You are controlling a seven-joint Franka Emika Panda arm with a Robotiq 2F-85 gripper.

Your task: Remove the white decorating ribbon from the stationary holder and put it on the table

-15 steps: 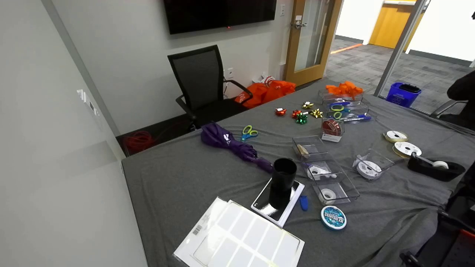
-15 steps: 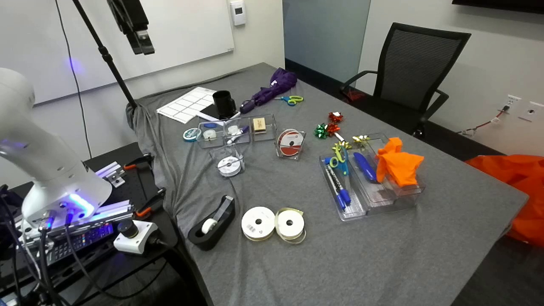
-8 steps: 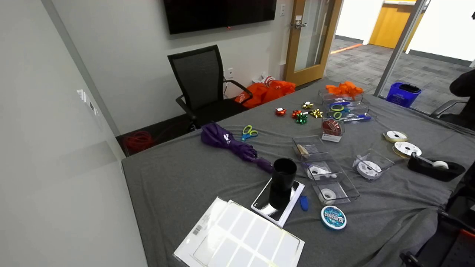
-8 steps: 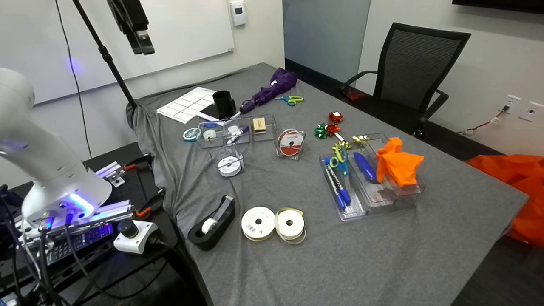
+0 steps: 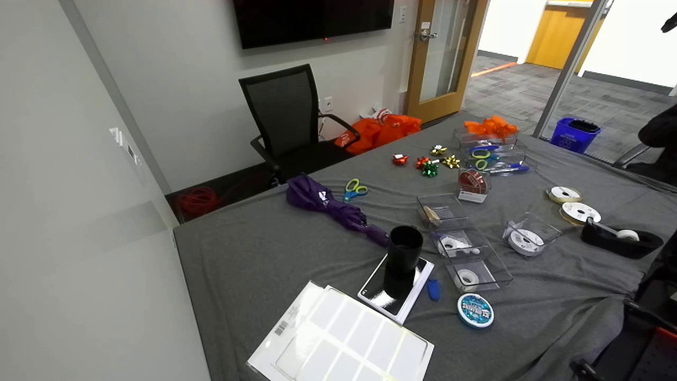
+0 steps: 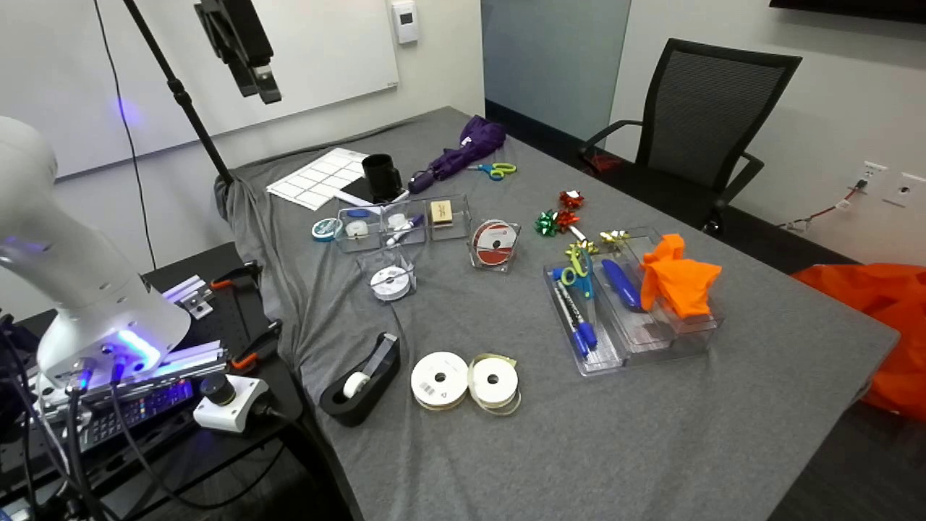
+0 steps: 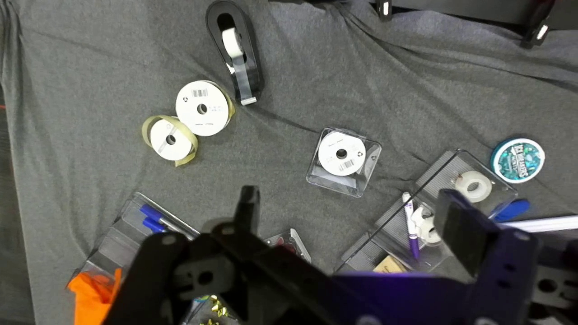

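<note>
The white ribbon spool (image 7: 334, 159) lies in the small clear holder (image 7: 334, 187), its printed white face up. The spool also shows in both exterior views (image 5: 520, 244) (image 6: 386, 289), inside the clear walls. The holder stands on the table's dark grey cloth. My gripper (image 7: 350, 196) is open, with nothing between its fingers. In the wrist view the spool appears beyond the fingertips, between the two fingers. In an exterior view the gripper (image 6: 260, 90) hangs high above the table at the upper left, well apart from the holder.
Near the holder are a three-part clear tray (image 5: 478, 248), a black tape dispenser (image 7: 253, 67), two other ribbon spools (image 7: 203, 122) (image 7: 163, 145) and a boxed red ribbon (image 6: 495, 243). A pen tray (image 6: 636, 340), black mug (image 5: 404, 254) and umbrella (image 5: 338, 209) stand farther off.
My gripper has shifted slightly to the right and down in an exterior view within the last half second. The spool, the holder and the other items on the table have not moved.
</note>
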